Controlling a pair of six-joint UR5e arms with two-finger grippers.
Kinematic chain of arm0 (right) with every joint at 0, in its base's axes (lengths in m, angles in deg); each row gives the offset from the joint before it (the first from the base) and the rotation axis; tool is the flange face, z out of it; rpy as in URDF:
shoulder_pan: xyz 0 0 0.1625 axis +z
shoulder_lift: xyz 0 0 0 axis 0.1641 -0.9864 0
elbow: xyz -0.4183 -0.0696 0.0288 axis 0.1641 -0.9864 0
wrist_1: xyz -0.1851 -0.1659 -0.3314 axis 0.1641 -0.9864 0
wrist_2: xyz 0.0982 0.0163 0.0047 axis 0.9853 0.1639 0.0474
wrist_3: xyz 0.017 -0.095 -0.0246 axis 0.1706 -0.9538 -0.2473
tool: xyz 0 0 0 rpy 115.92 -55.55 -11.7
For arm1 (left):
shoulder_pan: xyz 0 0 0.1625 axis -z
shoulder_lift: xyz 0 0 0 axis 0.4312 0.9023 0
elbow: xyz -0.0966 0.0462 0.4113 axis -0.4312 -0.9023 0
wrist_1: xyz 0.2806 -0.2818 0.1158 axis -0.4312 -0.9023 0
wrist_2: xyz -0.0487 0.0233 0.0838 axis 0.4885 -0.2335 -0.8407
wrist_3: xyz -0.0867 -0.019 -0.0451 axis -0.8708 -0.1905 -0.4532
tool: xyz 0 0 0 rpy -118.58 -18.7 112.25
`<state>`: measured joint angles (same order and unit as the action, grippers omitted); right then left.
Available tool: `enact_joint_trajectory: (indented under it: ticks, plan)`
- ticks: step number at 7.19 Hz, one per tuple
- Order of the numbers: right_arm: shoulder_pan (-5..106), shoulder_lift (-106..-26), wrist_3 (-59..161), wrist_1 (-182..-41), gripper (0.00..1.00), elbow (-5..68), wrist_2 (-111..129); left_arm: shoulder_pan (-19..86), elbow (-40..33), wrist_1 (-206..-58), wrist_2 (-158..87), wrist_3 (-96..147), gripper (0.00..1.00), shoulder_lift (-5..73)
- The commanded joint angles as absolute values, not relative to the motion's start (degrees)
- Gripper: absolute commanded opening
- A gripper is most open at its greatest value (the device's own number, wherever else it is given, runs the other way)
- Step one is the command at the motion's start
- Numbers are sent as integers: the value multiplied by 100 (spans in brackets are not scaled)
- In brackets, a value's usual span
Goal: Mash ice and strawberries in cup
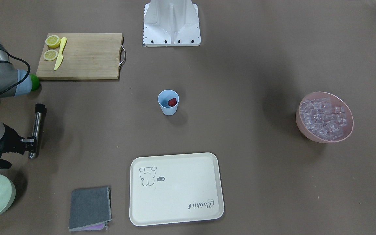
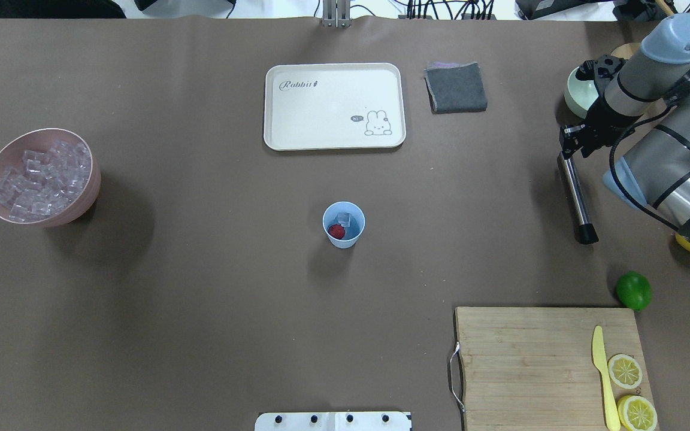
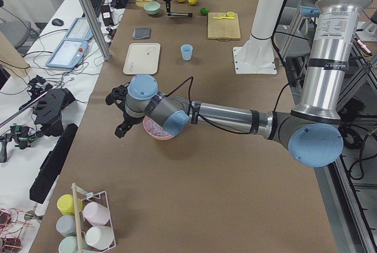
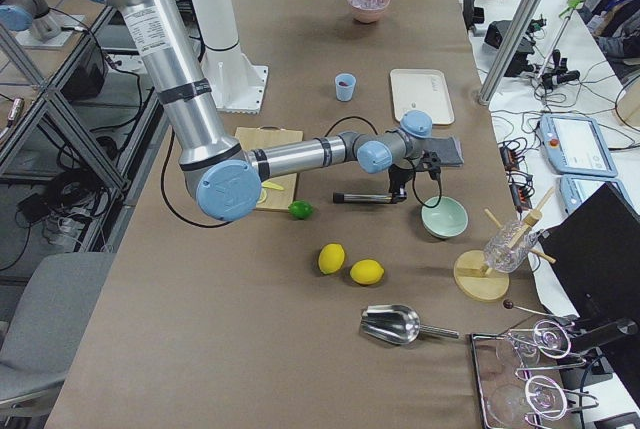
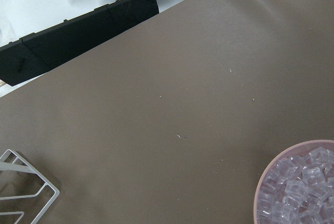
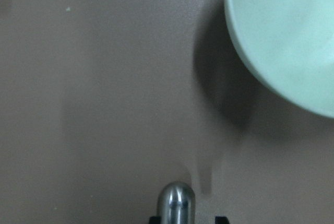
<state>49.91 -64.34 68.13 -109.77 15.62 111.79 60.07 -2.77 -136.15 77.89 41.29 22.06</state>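
Cup (image 1: 168, 110) stands upright mid-table in the front view, strawberry (image 1: 172, 101) inside at its 4 o'clock; it looks loaded, and the masher has just been put down. Muddler (image 1: 37, 129) lies at the cup's 9 o'clock, well apart, with the right gripper (image 1: 32, 145) at its steel end, letting go of it

Overhead: strawberry at 7 o'clock in the cup, one ice (image 2: 344, 219) cube touching it; spare ice heaped in the pink bowl (image 2: 93, 191), far off at 9 o'clock

Left side view: left gripper (image 3: 119, 113) hangs just beside the pink bowl, away from the cup; it is open

Right side view: muddler horizontal, on the table

Left wrist: the bowl rim and ice at 5 o'clock

Right wrist: fingers (image 6: 154, 220) flank the steel tip at 6 o'clock, gap on one side, opening; green bowl (image 6: 282, 41) at 2 o'clock
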Motion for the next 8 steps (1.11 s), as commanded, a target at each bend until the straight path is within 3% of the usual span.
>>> enact_joint_trajectory:
  ticks: [1, 2, 4, 8]
  plan:
    - [5110, -6432, 6787, -10977, 87, 1598, 11196, 6006, -284, -13611, 7783, 4129, 97, 2206]
    - [5302, -6441, 6779, -10977, 100, 1650, 11266, 6006, -302, -13611, 7783, 4129, 97, 2224]
    - [5907, -6476, 6569, -11386, 100, 1860, 11389, 6059, -442, -13567, 7783, 4129, 97, 2180]
    - [6946, -6825, 4848, -13734, 100, 3913, 11460, 6076, -363, -12830, 7792, 3729, 97, 2320]
